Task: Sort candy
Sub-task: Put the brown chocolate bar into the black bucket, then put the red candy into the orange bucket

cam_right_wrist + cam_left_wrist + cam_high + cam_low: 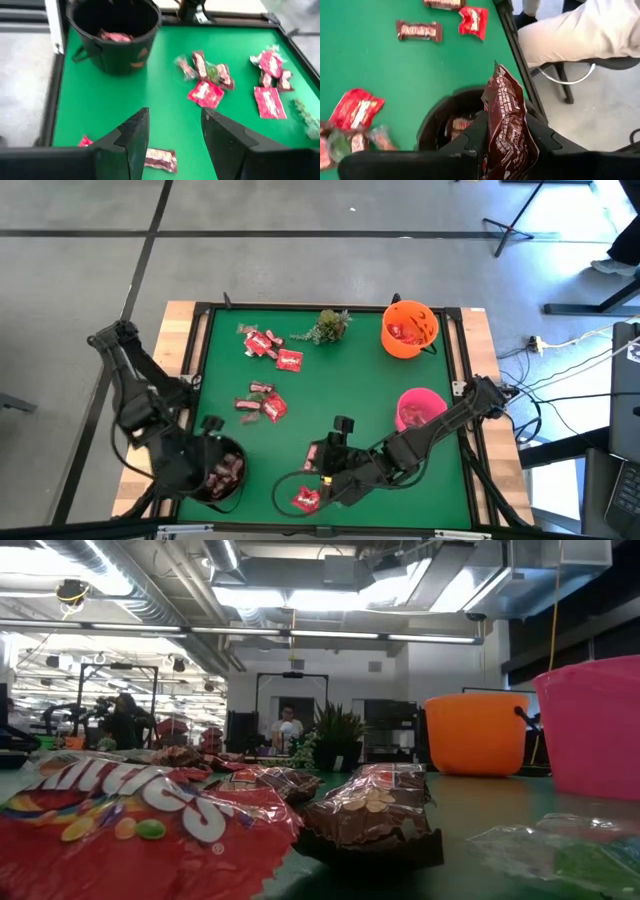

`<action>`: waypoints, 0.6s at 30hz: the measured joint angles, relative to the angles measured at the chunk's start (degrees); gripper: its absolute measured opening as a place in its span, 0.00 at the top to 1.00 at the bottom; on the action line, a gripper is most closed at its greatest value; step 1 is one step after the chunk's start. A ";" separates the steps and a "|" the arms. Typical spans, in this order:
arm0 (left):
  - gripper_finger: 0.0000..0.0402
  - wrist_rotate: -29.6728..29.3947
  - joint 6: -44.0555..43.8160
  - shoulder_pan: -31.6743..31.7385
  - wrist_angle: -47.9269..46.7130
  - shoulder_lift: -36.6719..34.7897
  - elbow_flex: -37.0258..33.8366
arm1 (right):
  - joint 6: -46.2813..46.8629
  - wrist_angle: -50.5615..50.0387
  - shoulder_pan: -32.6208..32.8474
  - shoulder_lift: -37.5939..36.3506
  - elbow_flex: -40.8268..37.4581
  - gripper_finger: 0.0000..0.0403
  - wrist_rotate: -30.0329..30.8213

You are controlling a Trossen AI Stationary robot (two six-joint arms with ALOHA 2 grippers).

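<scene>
My left gripper (505,132) hovers over the black bowl (222,472) at the table's near left, shut on a dark brown-red candy bar (504,107). That bowl holds several sweets (457,124). My right gripper (175,125) stands open above the near middle of the green table (380,390), with nothing between its fingers. Below it on the mat lie a brown bar (160,160) and a red packet (305,498). More candy lies in two heaps, one at the far left (268,345) and one left of centre (262,402). My left gripper pinches the brown-red bar's lower part (506,150) between its two fingers (475,136). The wrapper sticks out past the fingertips, crinkled, and is lifted clear above the black bowl's opening. The fingers slant down toward the bowl.
An orange bowl (410,328) with red sweets stands at the far right, a pink bowl (420,408) nearer on the right. A green plant sprig (328,326) lies at the far middle. A seated person's leg (580,35) shows beyond the table's edge.
</scene>
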 joint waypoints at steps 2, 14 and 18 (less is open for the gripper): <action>0.81 -1.98 -2.51 -2.25 -2.45 0.00 -0.66 | 0.62 -0.62 -0.08 0.14 -0.04 0.56 0.02; 0.63 -0.16 -12.18 -4.05 -7.00 0.09 -7.30 | 0.08 -0.41 -0.13 1.90 0.00 0.56 -1.41; 0.55 -2.54 -11.59 -3.98 -6.88 0.09 -7.30 | 0.10 -0.88 -0.13 1.96 0.00 0.56 -2.58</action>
